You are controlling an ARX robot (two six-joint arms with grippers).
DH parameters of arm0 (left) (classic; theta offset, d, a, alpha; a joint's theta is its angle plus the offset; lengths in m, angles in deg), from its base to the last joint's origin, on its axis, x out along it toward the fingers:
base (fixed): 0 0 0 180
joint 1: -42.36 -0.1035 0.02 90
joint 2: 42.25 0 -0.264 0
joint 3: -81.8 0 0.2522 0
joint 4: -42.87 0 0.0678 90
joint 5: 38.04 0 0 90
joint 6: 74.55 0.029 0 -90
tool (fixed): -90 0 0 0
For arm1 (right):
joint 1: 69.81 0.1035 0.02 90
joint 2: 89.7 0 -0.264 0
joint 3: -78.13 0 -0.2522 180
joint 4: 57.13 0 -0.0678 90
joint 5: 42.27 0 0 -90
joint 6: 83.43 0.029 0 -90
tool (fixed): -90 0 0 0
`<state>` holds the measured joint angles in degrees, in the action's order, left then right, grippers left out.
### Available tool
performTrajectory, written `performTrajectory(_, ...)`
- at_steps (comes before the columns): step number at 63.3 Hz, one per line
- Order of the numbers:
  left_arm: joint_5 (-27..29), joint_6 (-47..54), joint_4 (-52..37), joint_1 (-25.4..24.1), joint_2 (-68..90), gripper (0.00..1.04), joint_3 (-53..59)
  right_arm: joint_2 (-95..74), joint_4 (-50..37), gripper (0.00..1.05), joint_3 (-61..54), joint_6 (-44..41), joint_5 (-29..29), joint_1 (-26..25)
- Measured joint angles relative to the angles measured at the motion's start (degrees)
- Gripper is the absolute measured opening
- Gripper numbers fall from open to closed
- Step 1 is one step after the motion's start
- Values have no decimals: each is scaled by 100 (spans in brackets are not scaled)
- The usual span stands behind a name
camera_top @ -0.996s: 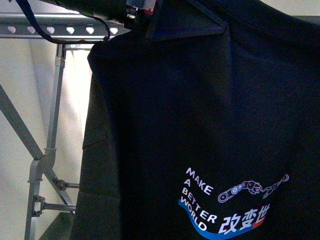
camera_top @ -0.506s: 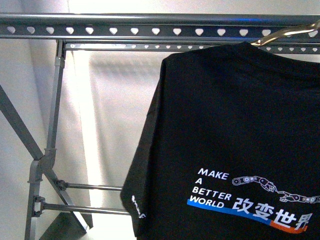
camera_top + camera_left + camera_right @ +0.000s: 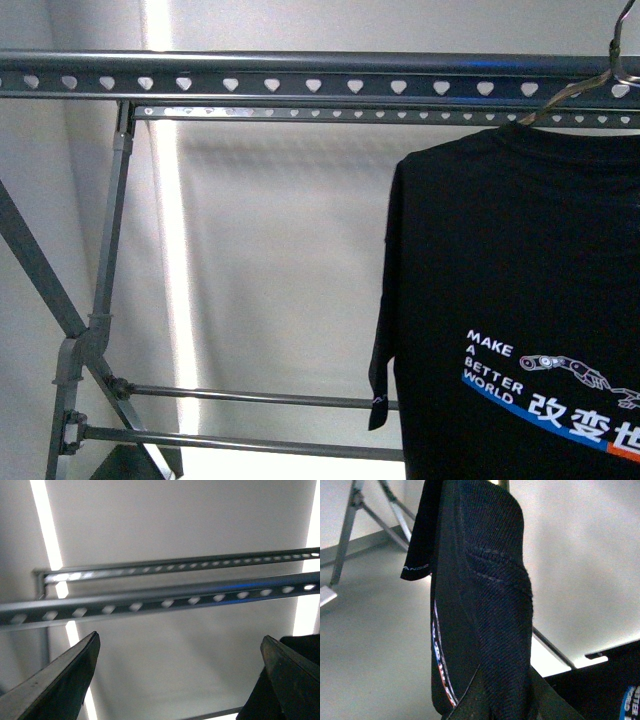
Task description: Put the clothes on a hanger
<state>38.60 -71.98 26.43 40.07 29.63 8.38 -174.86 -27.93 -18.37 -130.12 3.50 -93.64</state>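
Note:
The clothes, a black T-shirt with white "MAKE A BETTER WORLD" print, hang at the right of the front view on a thin wire hanger. Its hook rises past the rail at the picture's right edge. The hanger, a grey rack with a heart-punched rail, spans the top. Neither arm shows in the front view. My right gripper is shut on a bunched fold of the clothes. My left gripper is open and holds nothing, just below the hanger's rail. A dark edge of cloth lies beside one finger.
Slanted grey legs and two low crossbars stand at the left, in front of a pale wall. A second, thinner punched rail runs just behind the main one. The rack's legs also show in the right wrist view.
In the front view the T-shirt has swung from filling the picture to hanging farther off at the right. The arm at the top has left the view; the wire hook now shows.

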Motion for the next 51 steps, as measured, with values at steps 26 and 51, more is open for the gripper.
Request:
performTrajectory(26,1338,-485,1534,227,-3768,60,3980,-424,647,6,1281,2162,1110,-42)
performTrajectory(51,1338,-293,1480,229,-4913,4,5228,-1880,1746,6,3416,3388,1749,332)
